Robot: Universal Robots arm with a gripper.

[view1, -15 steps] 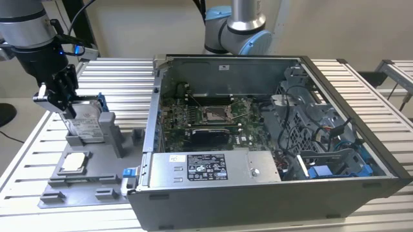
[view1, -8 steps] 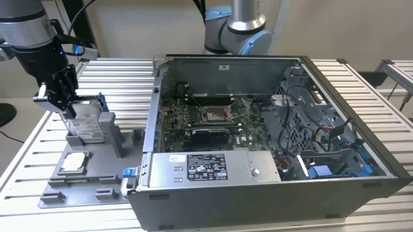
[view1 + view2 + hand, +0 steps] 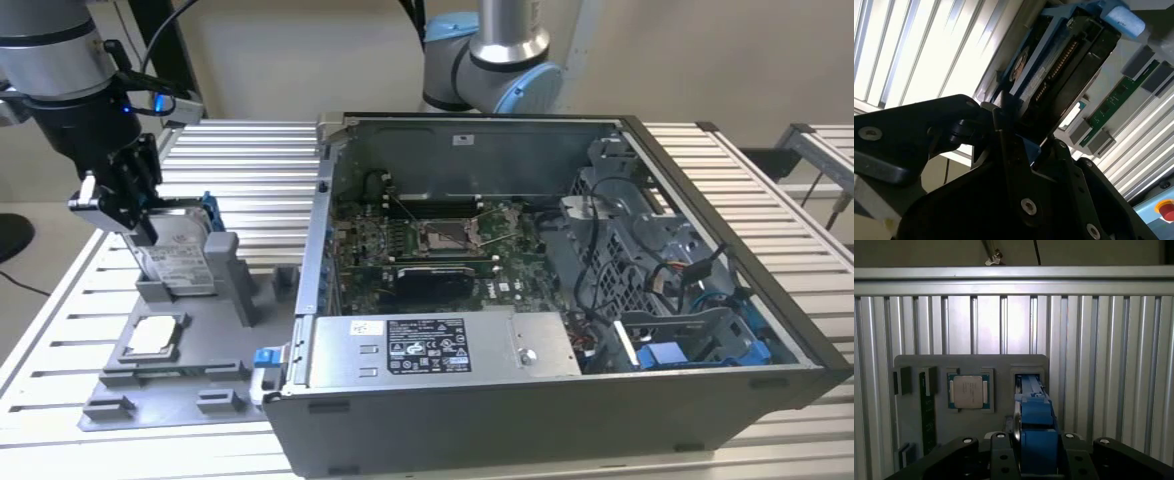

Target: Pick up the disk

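Ribbed aluminium tabletop (image 3: pixel 247 150) under everything, pale wall behind, and the open computer case (image 3: pixel 534 425) sits right of centre in the exterior view. Beside the case, on the exterior view's left, lies a grey fixture plate (image 3: pixel 187 395), and there's the disk (image 3: pixel 184 262), standing upright on edge in a grey holder (image 3: pixel 230 270). The end effector (image 3: pixel 138 215) is clamped on the disk's upper end; in the first wrist view its black fingers (image 3: pixel 999 460) press against either side of the blue frame. A square silver chip (image 3: pixel 151 335) lies in its tray on the plate, also on the exterior view's left of the case and nearer the camera than the disk. Behind the case rises another robot arm's base (image 3: pixel 494 60), cut off by the picture's edge. The disk's lower end is hidden inside the holder, so I cannot tell whether it has lifted clear. There's a white label on the disk and a black-and-white label on the grey box (image 3: pixel 441 345) inside the case; the print on both is too small to make out.
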